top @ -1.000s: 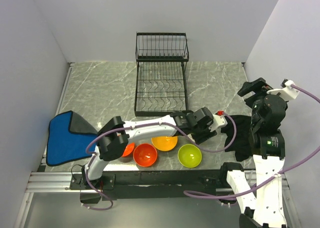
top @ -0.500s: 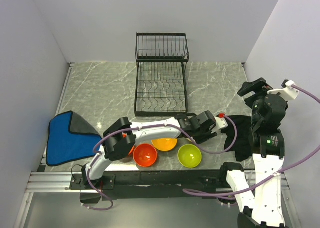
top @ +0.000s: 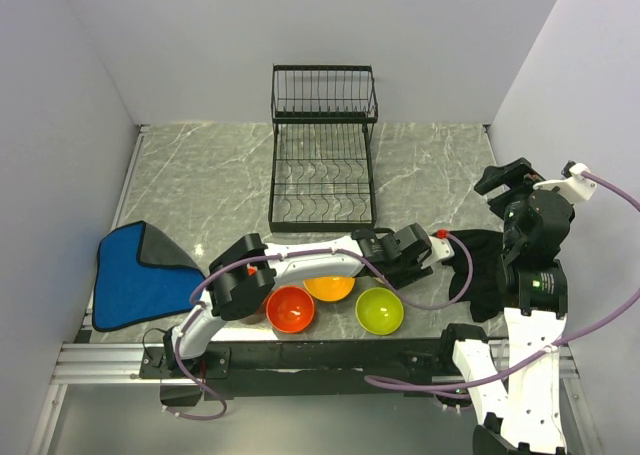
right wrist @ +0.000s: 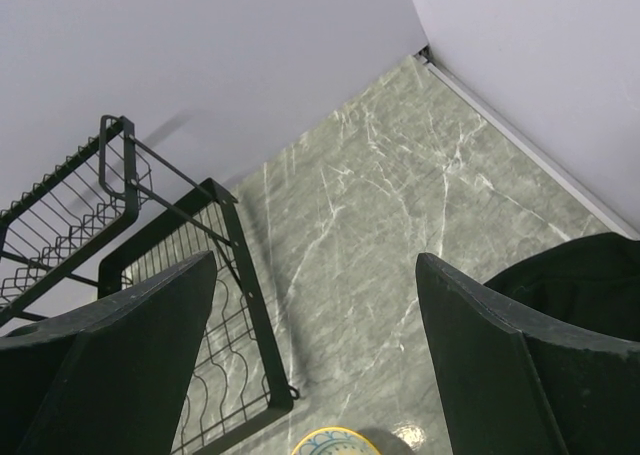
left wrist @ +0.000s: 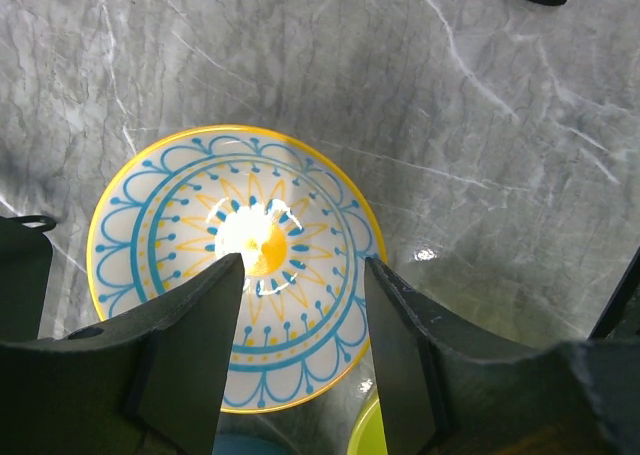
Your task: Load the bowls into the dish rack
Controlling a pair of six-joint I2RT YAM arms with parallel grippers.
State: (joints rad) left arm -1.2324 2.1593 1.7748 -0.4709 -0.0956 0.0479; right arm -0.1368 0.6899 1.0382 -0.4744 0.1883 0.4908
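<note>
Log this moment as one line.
left tool open above patterned bowl | right tool open, raised, holding nothing | rack empty | on table: red bowl, orange bowl, green bowl

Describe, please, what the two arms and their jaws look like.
Both the left arm and the right arm have white link shells and black joint housings, with a purple cable looping along each. The left one carries a small red fitting near its wrist; the right one shows a green light on a black joint. The jaws are flat, matte black tapered plates.
</note>
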